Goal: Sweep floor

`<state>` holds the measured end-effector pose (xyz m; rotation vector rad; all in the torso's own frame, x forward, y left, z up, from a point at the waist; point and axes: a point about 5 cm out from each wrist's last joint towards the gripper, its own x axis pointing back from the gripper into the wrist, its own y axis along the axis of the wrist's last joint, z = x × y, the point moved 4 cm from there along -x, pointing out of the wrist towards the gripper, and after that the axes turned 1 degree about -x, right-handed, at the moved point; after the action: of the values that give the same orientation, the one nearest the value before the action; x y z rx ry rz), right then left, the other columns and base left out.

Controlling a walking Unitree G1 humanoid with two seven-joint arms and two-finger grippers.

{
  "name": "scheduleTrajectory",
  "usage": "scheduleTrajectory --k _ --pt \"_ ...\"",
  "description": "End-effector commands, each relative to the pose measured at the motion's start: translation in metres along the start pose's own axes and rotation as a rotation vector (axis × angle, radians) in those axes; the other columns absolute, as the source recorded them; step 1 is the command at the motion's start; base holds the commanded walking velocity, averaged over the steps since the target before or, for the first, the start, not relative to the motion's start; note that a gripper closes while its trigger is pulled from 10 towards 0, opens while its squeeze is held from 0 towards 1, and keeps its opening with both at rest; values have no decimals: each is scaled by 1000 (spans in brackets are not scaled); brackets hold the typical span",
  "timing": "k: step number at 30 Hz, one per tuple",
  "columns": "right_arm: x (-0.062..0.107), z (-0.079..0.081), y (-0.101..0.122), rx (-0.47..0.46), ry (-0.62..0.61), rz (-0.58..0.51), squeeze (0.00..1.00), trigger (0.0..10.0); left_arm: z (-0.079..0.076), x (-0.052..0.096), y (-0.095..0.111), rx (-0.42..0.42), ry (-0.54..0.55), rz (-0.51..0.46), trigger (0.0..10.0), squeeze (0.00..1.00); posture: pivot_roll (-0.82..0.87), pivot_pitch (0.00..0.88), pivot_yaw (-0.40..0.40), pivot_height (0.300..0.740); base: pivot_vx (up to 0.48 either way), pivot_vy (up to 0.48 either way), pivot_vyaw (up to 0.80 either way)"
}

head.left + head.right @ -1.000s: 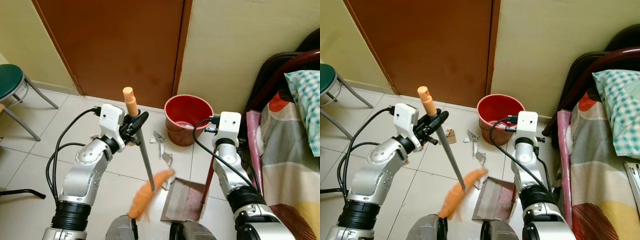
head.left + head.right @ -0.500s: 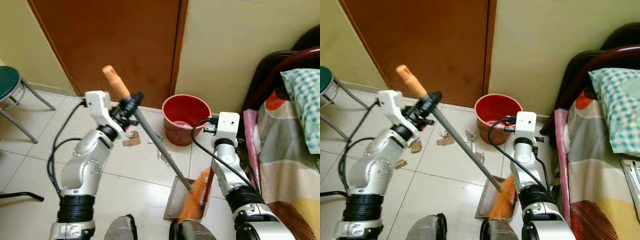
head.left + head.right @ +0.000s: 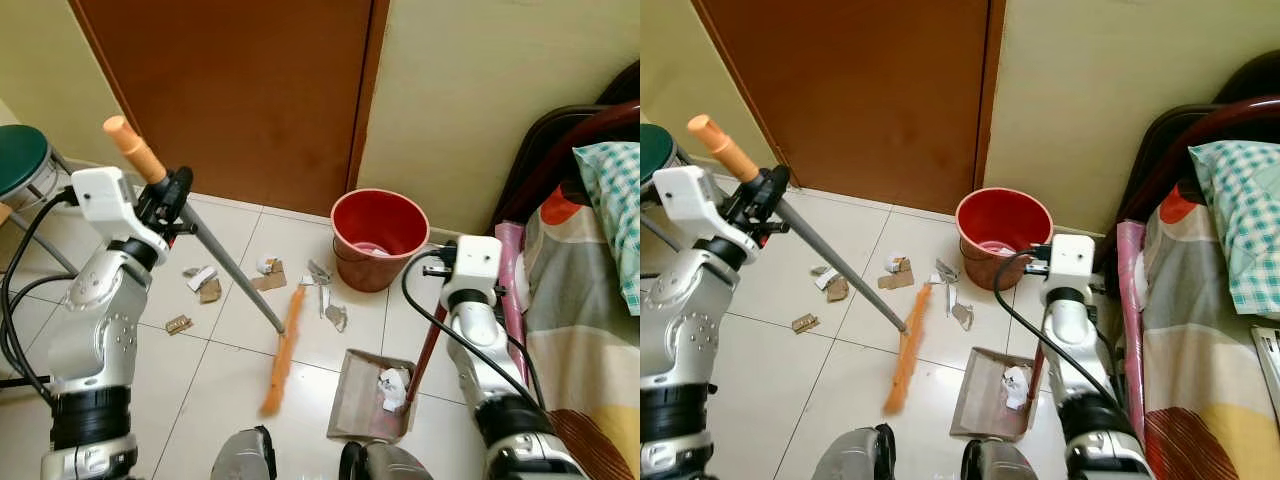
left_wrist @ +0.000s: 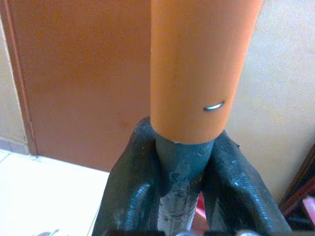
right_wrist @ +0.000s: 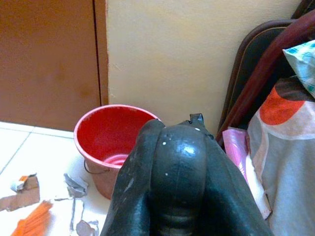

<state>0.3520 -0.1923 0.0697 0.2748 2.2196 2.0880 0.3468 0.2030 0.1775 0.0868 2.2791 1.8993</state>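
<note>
So that scraps can be swept rightward, your left gripper (image 3: 170,200) is clamped on the broom (image 3: 281,345), its head beside the paper scraps (image 3: 325,290), while your right gripper (image 5: 177,162) is closed round the dustpan (image 3: 365,395) handle, steadying it.

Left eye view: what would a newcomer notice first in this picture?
First the orange broom, slanting across the tiles, its grey pole clamped in the left end effector. Next the red bucket by the wall beside the brown door. Then the dustpan holding crumpled paper, with scraps scattered on the floor.
</note>
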Motion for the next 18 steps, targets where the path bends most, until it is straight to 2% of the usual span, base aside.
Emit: scheduleTrajectory --k 1,4,5,6,8,10,14,18 --pt "2 -9 2 -19 -11 -1 0 10000 -12 2 -4 -27 -51 3 10000 0 24 149 -38 740 0 0 0" --pt "7 -8 5 -92 -9 -13 0 10000 -10 12 -30 -116 -52 71 10000 0 13 131 -33 740 0 0 0" --pt "7 -8 5 -92 -9 -13 0 10000 -10 12 -30 -116 -52 71 10000 0 13 131 -33 740 0 0 0" --pt "9 -5 8 -117 5 -29 0 10000 -5 17 -43 -168 -40 103 10000 0 12 121 -29 740 0 0 0" --pt "11 -3 9 -136 14 -36 0 10000 -4 21 -49 -185 -38 115 10000 0 11 117 -27 740 0 0 0" --pt "15 -3 11 -145 18 -51 0 10000 6 30 -61 -233 0 148 10000 0 9 91 -12 740 0 0 0" --pt "21 -11 8 -162 2 -48 0 10000 18 44 -64 -302 54 126 10000 0 -1 57 -4 740 0 0 0" --pt "23 -20 9 -168 -6 -56 0 10000 14 50 -70 -315 32 133 10000 0 4 34 -4 740 0 0 0"
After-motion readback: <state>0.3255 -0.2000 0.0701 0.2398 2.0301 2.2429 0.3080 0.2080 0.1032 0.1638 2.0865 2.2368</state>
